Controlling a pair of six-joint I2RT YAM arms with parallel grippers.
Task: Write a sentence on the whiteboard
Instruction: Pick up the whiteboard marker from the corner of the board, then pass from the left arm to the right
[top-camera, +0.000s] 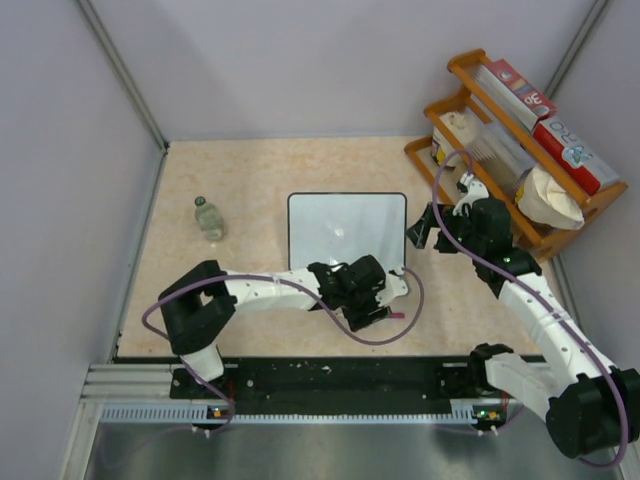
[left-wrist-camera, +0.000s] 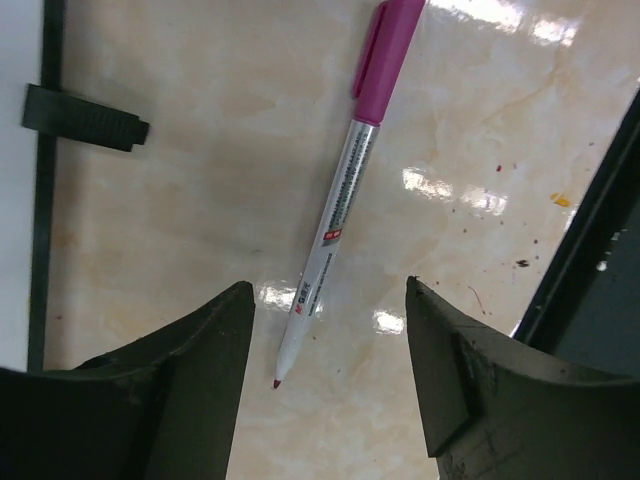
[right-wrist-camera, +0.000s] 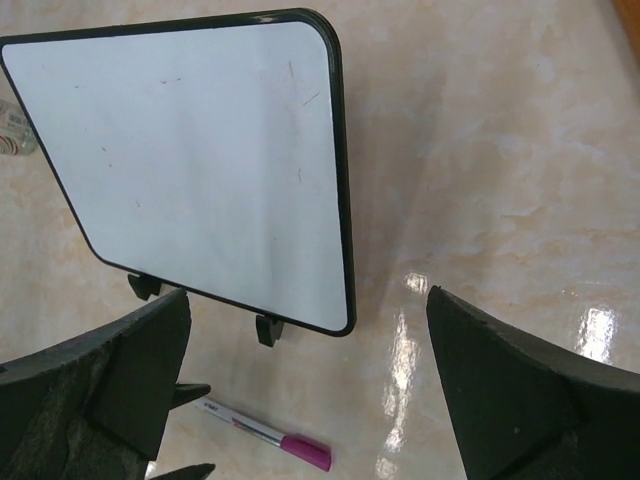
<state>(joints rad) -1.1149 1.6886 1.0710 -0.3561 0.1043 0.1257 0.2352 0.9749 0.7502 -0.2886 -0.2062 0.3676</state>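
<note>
Your left tool hangs open over the marker, one jaw on each side, not touching it. You are at the pick-up step: next, squeeze the barrel and lift. Its small print is too tiny to read. Your right tool hangs open just beside the whiteboard, which sits on the bench with no sentence yet. Far back, a red box shows "RO".

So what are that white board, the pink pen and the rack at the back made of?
The whiteboard looks like a smooth, glossy coated panel with faint scuffs. Its black frame is probably plastic. The marker seems plastic too: a smooth silvery barrel with a pink cap. The rack looks like varnished wood, orange-brown, though any grain is too small to confirm.
</note>
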